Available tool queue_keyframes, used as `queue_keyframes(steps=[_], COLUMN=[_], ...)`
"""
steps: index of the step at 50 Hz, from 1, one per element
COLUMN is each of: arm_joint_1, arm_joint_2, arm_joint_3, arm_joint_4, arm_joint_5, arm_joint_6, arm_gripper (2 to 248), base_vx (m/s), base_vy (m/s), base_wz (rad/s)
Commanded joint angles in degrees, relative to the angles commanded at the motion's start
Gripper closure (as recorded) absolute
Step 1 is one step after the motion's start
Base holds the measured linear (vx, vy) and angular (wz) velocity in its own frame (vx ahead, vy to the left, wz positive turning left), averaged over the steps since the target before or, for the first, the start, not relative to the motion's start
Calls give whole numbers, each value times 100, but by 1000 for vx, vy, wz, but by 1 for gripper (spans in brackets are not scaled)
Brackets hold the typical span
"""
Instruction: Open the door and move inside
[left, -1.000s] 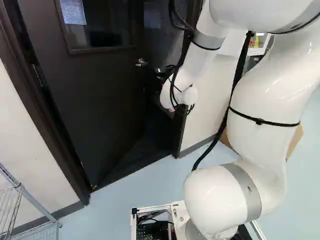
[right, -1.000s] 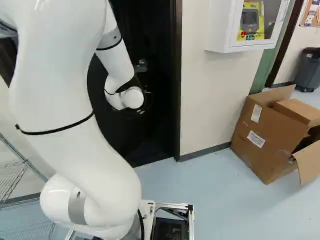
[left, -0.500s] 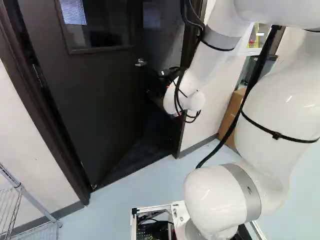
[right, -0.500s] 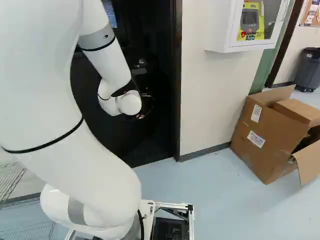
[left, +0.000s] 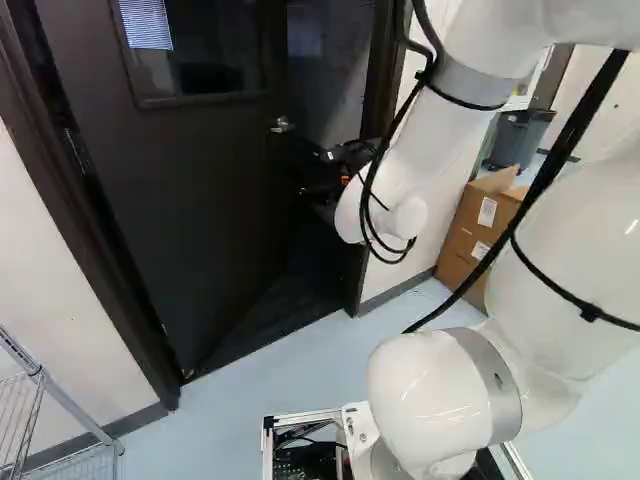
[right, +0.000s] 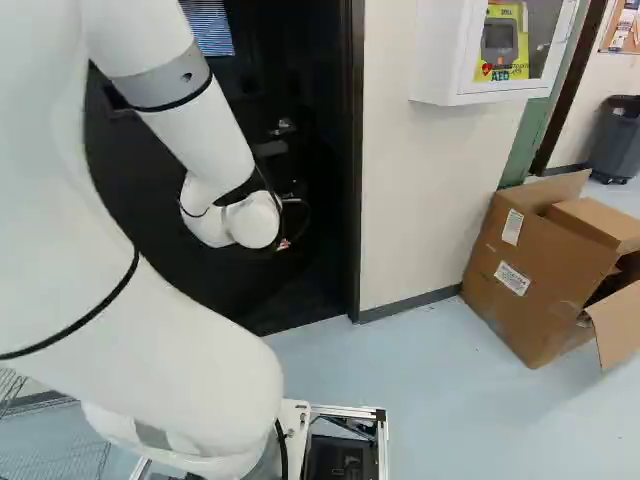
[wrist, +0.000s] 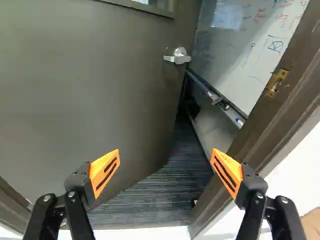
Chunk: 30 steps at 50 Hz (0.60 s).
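Tool (wrist: 165, 167) spread wide, gripping nothing, I have it facing the doorway. The door (wrist: 95, 95) stands ajar, swung inward, its lever handle (wrist: 178, 56) ahead of the fingers and out of reach. I judge the opening under way; next I'd push the door wider, clear of the frame (wrist: 260, 132), then drive in.

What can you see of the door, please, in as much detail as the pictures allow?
The door is a flat, dark panel, its material unclear. A dark-framed window sits in its upper part, a pale striped patch showing in the glass. A silvery lever handle sits near its free edge, lying roughly level. Hinged at the left in the left base view, the door stands partly open, swung inward over dark, ribbed flooring. The open hand points toward it; nothing grips the handle.
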<state>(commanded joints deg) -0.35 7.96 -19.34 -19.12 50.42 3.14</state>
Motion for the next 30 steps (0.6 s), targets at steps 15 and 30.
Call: queue_keyframes(steps=[15, 30], arm_joint_1=[-181, -188], arm_joint_2=[75, 76], arm_joint_3=[70, 71], arm_joint_4=[30, 30], arm_joint_5=[0, 0], arm_joint_6=[-1, -1], arm_gripper=[3, 3], base_vx=[0, 0], base_vy=[0, 0], base_wz=[0, 0])
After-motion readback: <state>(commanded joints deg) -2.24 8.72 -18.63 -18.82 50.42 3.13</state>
